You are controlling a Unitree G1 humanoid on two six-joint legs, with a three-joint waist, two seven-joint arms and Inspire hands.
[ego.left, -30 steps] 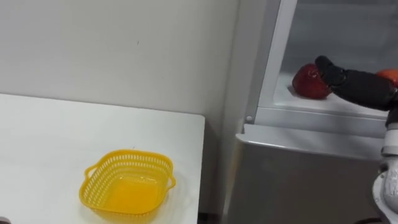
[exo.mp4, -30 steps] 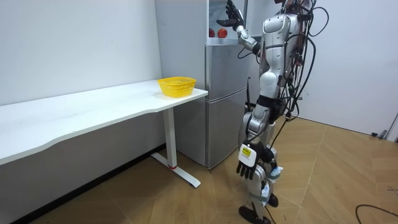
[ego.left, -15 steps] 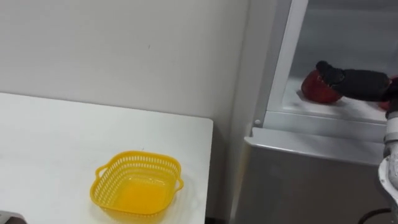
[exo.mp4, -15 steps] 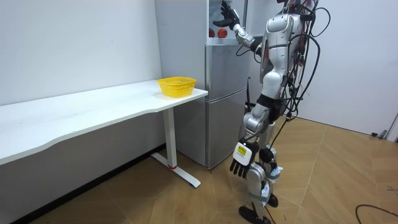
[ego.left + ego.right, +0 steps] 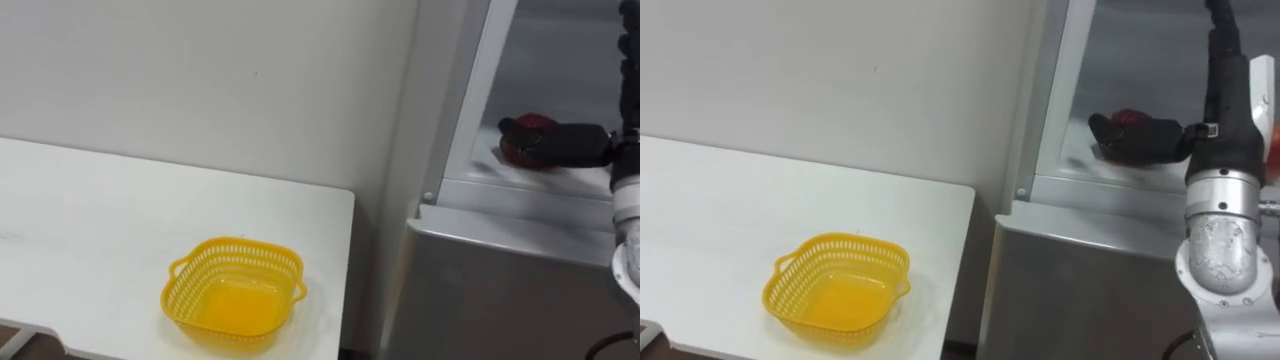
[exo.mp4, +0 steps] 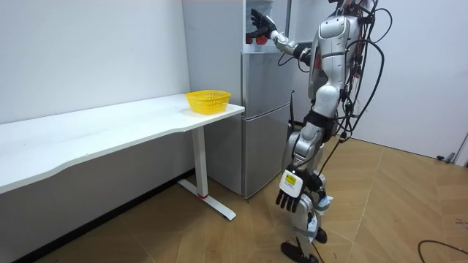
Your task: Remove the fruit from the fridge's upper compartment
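On the white upper-fridge shelf (image 5: pixel 525 186), the black right hand (image 5: pixel 560 144) now lies open over the round red fruit (image 5: pixel 533 123) (a second ago far more red showed), while the left hand (image 6: pixel 290 193) hangs relaxed beside the thigh.

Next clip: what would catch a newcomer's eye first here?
The robot's black right hand reaches into the open upper compartment of the grey fridge, at the upper right, and lies over a red round fruit on its shelf. A yellow plastic mesh basket stands near the corner of the white table beside the fridge. The left hand hangs low by the leg.
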